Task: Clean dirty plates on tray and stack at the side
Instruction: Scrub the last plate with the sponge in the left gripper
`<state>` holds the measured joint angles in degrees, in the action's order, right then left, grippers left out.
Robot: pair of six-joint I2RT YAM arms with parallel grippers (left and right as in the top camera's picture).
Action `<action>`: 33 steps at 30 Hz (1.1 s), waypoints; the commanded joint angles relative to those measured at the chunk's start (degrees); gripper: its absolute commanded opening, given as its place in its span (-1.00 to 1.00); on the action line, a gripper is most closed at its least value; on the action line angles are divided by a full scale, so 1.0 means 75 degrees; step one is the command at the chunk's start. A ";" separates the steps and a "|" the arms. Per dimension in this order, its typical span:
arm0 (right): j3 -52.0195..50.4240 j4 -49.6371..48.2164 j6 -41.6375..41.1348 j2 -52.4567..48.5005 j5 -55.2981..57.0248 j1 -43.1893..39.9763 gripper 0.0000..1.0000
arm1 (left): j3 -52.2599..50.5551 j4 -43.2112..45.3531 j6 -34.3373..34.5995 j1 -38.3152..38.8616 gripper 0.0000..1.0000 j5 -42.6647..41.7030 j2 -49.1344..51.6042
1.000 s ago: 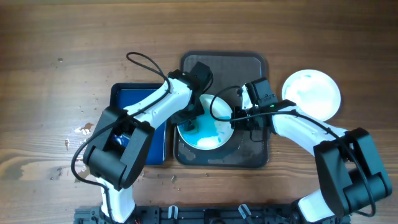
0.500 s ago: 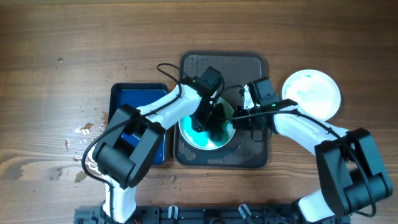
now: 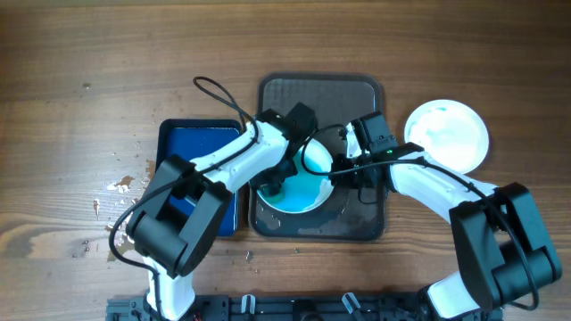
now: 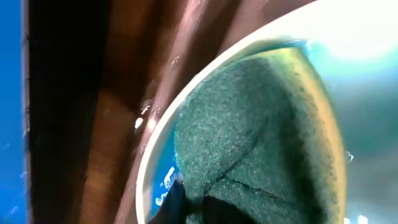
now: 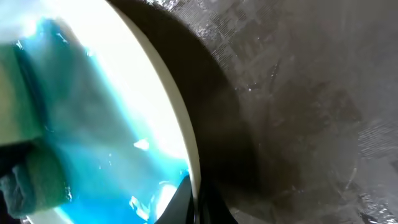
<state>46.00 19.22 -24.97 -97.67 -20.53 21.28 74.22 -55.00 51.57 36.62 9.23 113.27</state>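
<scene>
Teal-blue wash covers most of the round white plate (image 3: 308, 185), which lies inside the large dark grey-brown rectangular tray (image 3: 357, 98) at the middle of the wooden table (image 3: 89, 71). My left claw (image 3: 276, 185) is clamped on a green sponge (image 4: 261, 137) and presses it flat onto the plate's left part, just inside the rim, so that the broad face of the pad does the scrubbing.

My right claw (image 3: 338, 174) is closed on the same plate's right rim. The right wrist view suggests one finger above the rim and one below. I judge the pinch is there to brace the plate, so it neither slides nor spins under the sponge.

A second round white plate (image 3: 446, 134) rests on the table just right of the tray, where the cleaned ones are to be stacked. I cannot tell whether another lies beneath it. The smaller blue rectangular tray (image 3: 192, 143) sits just left of the grey one, under my left arm, within easy reach for putting the sponge down.

The wiping looks unfinished to me: the smear is spread thin but not gone, so this plate is not ready for the stack. If my right pinch loosens, the sponge could drag the plate across the tray.
</scene>
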 commanded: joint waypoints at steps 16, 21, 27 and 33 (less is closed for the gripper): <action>-0.0192 0.0134 0.0055 -0.0306 0.0495 -0.0032 -0.91 | -0.0367 0.0676 -0.0522 0.0064 -0.92 -0.1961 0.0277; -0.0192 0.0137 0.0058 -0.0306 0.0495 -0.0029 -0.91 | -0.0364 -0.0090 -0.0192 -0.0595 -0.92 -0.1632 -0.1317; -0.0192 0.0131 0.0111 -0.0306 0.0498 -0.0032 -0.91 | -0.0370 -0.1521 -0.0501 -0.2145 -0.92 0.0038 -0.3780; -0.0192 0.0157 0.0108 -0.0306 0.0498 -0.0029 -0.91 | -0.2530 -0.0309 -0.1148 -0.3620 -0.92 0.0793 -0.3634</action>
<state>46.22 19.44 -25.45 -97.58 -19.51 21.08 65.45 -64.18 45.60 14.26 13.10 84.40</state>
